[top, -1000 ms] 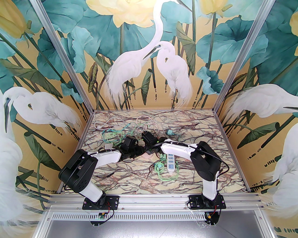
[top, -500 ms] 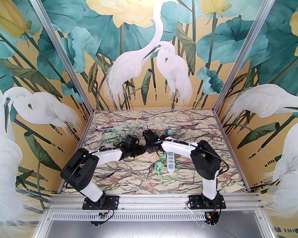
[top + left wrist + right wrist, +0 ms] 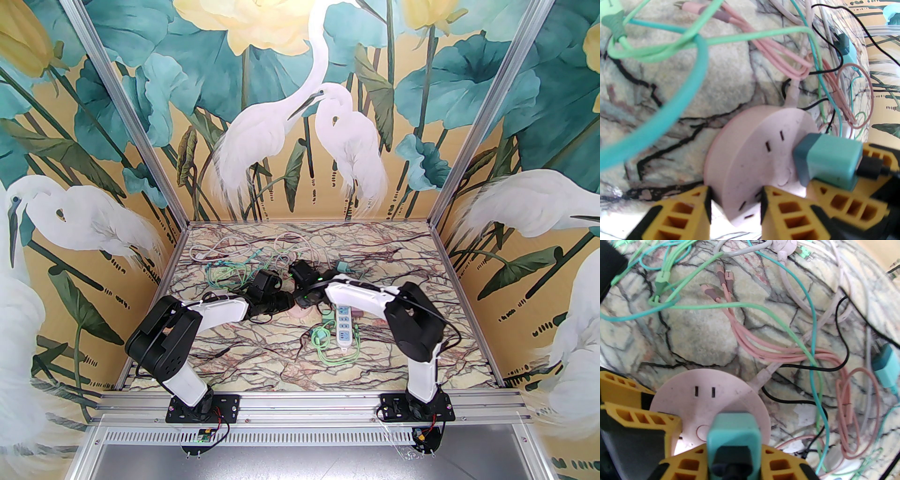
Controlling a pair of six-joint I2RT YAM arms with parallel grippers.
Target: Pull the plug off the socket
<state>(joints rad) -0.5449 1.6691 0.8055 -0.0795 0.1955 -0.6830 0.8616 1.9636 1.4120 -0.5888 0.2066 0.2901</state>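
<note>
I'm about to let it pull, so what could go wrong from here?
The left gripper pinches only the rim of the pink socket; it may slip and the socket lift with the teal plug. As the right gripper pulls, the plug's black cable could snag the tangled cords.

1 round pink socket [image 3: 705, 404], 1 white power strip [image 3: 343, 328]; teal plug [image 3: 733, 429] plus second teal plug [image 3: 884, 366], 2 total; 1 pink cable [image 3: 764, 350], 3 connector tips; green and teal cables [image 3: 745, 306] tangled, count unclear; 2 robot arms [image 3: 220, 311] [image 3: 356, 295]
</note>
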